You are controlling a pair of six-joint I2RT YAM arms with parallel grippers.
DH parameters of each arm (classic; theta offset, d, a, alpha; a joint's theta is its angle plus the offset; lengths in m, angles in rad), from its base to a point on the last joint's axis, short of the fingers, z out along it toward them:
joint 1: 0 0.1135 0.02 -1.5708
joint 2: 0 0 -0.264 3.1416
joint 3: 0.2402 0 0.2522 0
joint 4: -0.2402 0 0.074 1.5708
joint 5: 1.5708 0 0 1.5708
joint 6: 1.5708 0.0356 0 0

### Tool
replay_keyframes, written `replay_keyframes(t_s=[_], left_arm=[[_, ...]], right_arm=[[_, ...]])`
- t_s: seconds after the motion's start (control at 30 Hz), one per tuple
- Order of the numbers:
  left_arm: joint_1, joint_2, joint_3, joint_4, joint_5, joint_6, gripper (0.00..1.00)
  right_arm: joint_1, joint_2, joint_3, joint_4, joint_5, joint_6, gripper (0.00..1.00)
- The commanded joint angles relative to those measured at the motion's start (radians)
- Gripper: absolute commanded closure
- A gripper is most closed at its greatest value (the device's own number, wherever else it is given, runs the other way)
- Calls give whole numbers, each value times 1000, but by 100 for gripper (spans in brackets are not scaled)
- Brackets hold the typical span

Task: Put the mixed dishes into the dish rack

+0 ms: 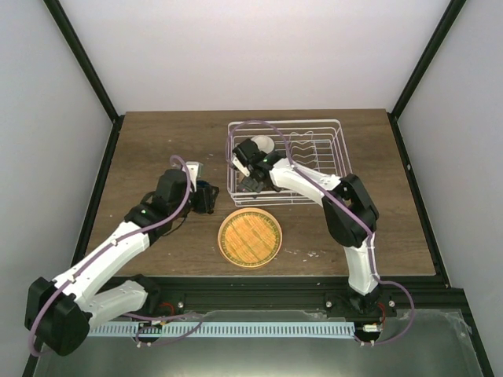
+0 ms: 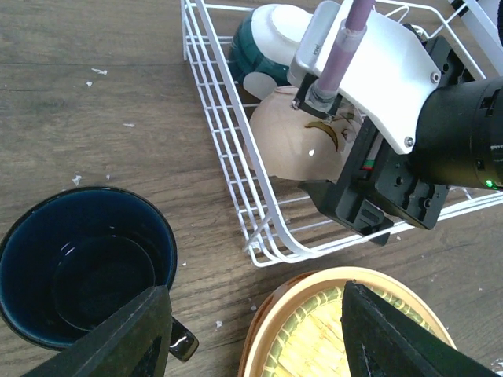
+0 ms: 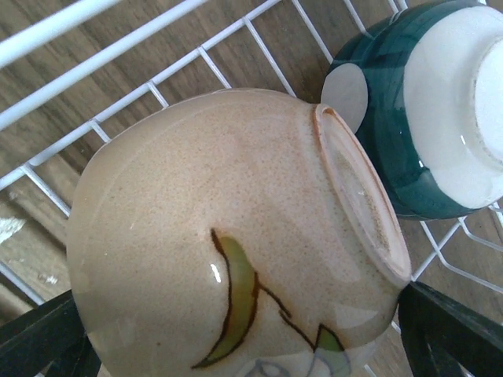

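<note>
The white wire dish rack (image 1: pixel 314 157) stands at the back of the table. My right gripper (image 1: pixel 253 182) reaches into its left end and is open around a cream bowl (image 3: pixel 228 236) with a leaf drawing, tilted foot-up against the wires; the bowl also shows in the left wrist view (image 2: pixel 292 145). A second bowl (image 3: pixel 440 110), dark green outside with a white foot, lies beside it in the rack (image 2: pixel 271 39). The orange woven-pattern plate (image 1: pixel 249 237) lies flat in front of the rack. My left gripper (image 2: pixel 251 338) is open and empty above the table, between the dark blue cup (image 2: pixel 82 267) and the plate (image 2: pixel 346 330).
The cup stands upright on the wood just left of the rack's near corner (image 2: pixel 263 247); my left arm (image 1: pixel 169 196) hides it in the top view. The right arm (image 1: pixel 350 208) crosses over the rack's front edge. Small white crumbs lie on the table.
</note>
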Motion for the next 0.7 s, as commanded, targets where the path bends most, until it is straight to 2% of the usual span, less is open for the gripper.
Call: replay_keyframes(t_s=[0.0,0.3,0.67], left_arm=[[4,13,9,25,14,9,39],[5,36,21,29,19,13,38],[5,71,30,38,27,19,39]], right_arm=[[-23,11,-2,179,31,-17,0],[-31,47,-13,291,73,-61,0],[-74,56,-44,277,-58,-79,0]])
